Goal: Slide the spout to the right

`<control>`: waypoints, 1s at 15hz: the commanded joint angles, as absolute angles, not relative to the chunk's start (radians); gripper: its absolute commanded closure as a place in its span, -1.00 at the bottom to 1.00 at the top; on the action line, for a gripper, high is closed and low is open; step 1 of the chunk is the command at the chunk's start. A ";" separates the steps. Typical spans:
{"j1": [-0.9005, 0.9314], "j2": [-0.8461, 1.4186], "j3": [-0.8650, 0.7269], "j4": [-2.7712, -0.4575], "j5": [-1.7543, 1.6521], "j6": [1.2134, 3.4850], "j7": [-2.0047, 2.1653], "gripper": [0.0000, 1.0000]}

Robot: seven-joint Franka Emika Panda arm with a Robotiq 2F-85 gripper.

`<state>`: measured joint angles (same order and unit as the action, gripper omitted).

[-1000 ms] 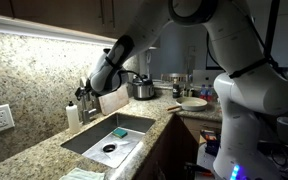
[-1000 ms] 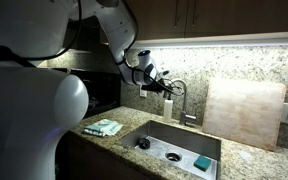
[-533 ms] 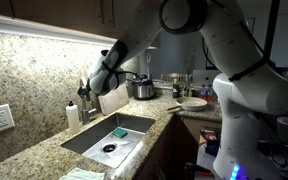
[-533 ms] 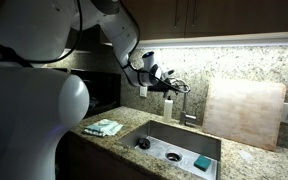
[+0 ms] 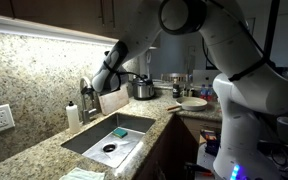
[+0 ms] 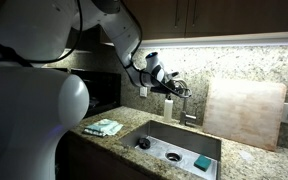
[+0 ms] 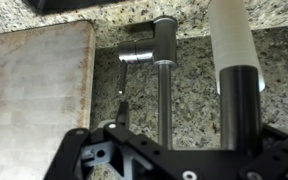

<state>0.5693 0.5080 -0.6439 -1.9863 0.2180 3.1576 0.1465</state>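
The spout (image 6: 181, 90) is a thin silvery gooseneck rising behind the sink (image 6: 154, 130); it also shows in an exterior view (image 5: 87, 86). In the wrist view its neck (image 7: 164, 95) runs straight down the picture from the base and lever (image 7: 136, 54). My gripper (image 7: 182, 128) is open, with the neck standing between the fingers (image 7: 121, 108) and not clamped. In both exterior views the gripper (image 6: 162, 80) (image 5: 102, 78) sits at the top of the arch.
A white soap bottle (image 5: 73, 114) (image 7: 230, 35) stands beside the faucet. A pale cutting board (image 6: 242, 112) (image 7: 34, 95) leans on the granite backsplash. The sink holds a teal sponge (image 6: 201, 161). A green cloth (image 6: 104, 127) lies on the counter. Pots (image 5: 141, 89) stand further along the counter.
My gripper has shifted a little along the backsplash toward the cutting board, staying at the spout's arch. The spout's own swing is too small to tell.
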 commanded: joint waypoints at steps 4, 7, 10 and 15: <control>0.630 0.487 -0.817 -2.094 0.271 3.109 0.236 -1.00; 0.659 0.490 -0.898 -2.124 0.269 3.082 0.278 -1.00; 0.671 0.493 -0.942 -2.126 0.263 3.041 0.309 -1.00; 0.654 0.443 -0.925 -2.139 0.242 2.948 0.264 -1.00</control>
<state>0.6498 0.4994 -0.9461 -2.1140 0.2539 3.0174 0.2959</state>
